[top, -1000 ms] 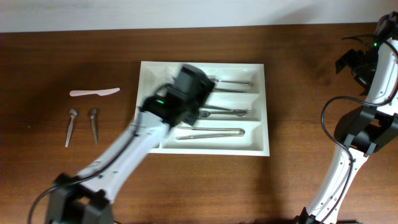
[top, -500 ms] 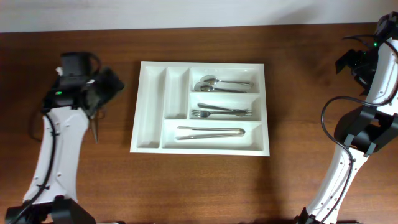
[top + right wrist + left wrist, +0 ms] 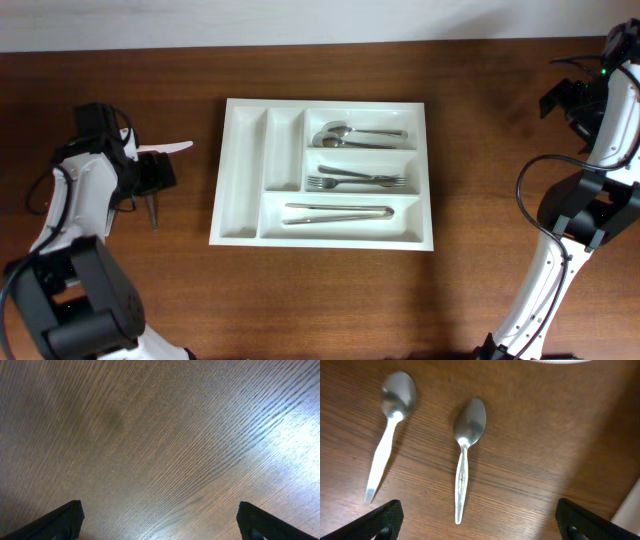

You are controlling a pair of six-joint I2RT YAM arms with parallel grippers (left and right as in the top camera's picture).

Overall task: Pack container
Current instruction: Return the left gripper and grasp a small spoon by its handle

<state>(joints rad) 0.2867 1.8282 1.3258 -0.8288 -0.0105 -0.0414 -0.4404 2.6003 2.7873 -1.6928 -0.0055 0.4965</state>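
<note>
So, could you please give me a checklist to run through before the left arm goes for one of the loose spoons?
1. The left gripper is open: ok, fingers wide apart.
2. Target between the fingers: ok, the central spoon lies between them, a little left of middle in the wrist view.
3. Target free: ok, the other spoon lies apart from it, and so does the white knife.
4. Room in the container: ok, its spoon compartment shows bare floor.
5. The right gripper is out of the way: ok, open over bare table, far from the container.
6. Height above the spoon: cannot tell.
</note>
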